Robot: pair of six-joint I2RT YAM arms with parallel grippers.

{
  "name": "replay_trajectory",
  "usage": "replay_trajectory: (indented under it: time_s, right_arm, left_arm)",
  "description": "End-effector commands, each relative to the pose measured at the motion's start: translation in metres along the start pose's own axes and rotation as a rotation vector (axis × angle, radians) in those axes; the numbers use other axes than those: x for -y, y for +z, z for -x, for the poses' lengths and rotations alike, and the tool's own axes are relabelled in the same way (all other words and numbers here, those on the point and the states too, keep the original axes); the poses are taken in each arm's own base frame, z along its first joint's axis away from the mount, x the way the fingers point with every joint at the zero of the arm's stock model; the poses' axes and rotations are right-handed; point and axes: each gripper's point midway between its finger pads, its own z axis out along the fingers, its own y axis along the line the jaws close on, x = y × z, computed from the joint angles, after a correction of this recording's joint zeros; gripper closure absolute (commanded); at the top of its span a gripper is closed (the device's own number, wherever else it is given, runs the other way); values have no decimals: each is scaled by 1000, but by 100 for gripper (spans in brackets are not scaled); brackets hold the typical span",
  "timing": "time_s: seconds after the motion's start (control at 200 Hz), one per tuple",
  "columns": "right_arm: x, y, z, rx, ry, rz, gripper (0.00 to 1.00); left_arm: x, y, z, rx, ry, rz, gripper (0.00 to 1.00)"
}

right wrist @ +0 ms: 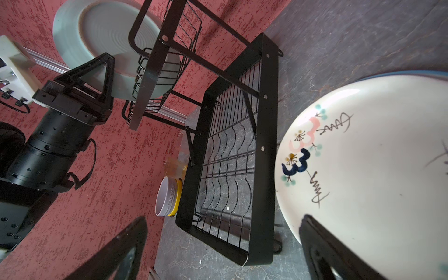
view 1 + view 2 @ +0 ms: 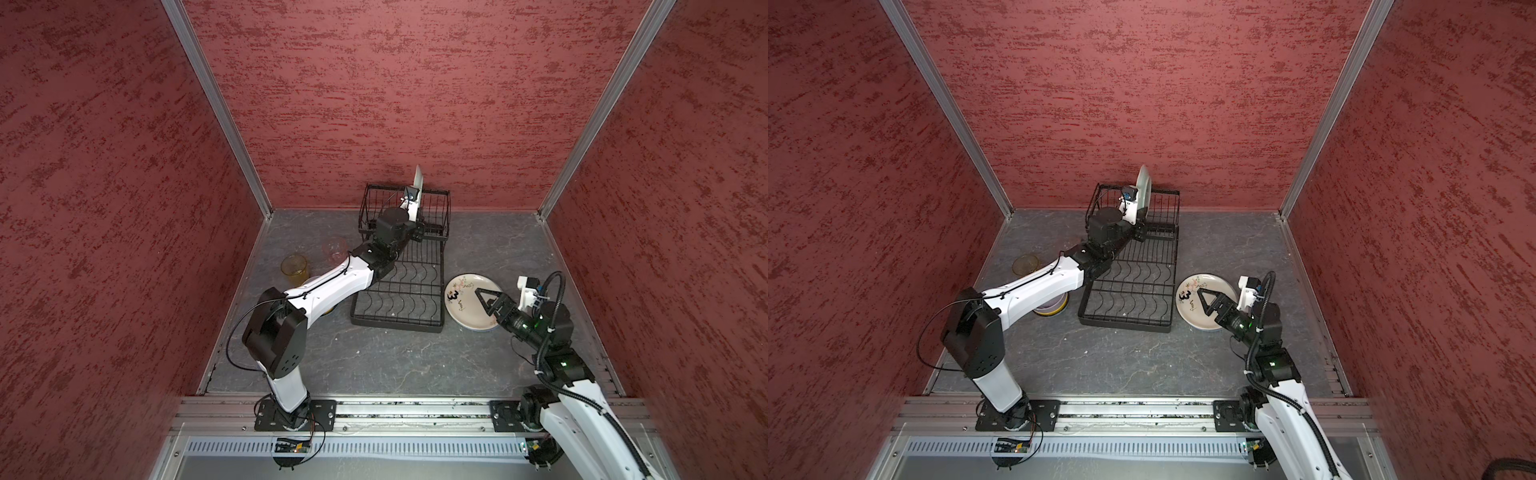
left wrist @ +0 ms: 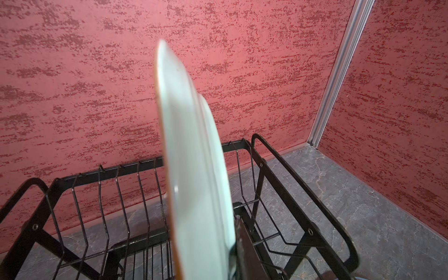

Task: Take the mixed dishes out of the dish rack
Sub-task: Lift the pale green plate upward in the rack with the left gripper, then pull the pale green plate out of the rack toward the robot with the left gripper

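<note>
The black wire dish rack stands mid-table. A plain pale plate stands on edge in its raised back tier, sticking up above the basket. My left gripper is shut on that plate's lower rim. In the left wrist view the plate fills the middle and hides one finger; the other finger presses its side. My right gripper hangs open over a flowered plate lying on the table right of the rack.
An amber tumbler and a pink tumbler stand left of the rack. A lilac bowl nested in a yellow one sits under the left arm. A bluish rim shows beneath the flowered plate. Red walls enclose the table.
</note>
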Motion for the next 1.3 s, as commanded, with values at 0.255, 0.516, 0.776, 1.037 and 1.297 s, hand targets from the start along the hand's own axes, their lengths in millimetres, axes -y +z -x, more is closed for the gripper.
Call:
replay_trajectory:
  time_s: [0.255, 0.516, 0.776, 1.037, 1.297]
  right_arm:
    - [0, 0, 2, 11, -11, -2, 1]
    - [2, 0, 1, 7, -12, -7, 1]
    - [4, 1, 0, 7, -6, -9, 1]
    - [5, 1, -1, 6, -4, -7, 1]
    - [6, 2, -1, 4, -1, -9, 1]
  left_arm:
    - [-10, -13, 51, 121, -29, 37, 95]
    - [-8, -22, 65, 189, -29, 23, 100]
    - [-5, -34, 79, 241, -20, 26, 100]
    - [-6, -44, 90, 297, 1, 31, 100]
    - [-3, -57, 104, 364, 21, 24, 100]
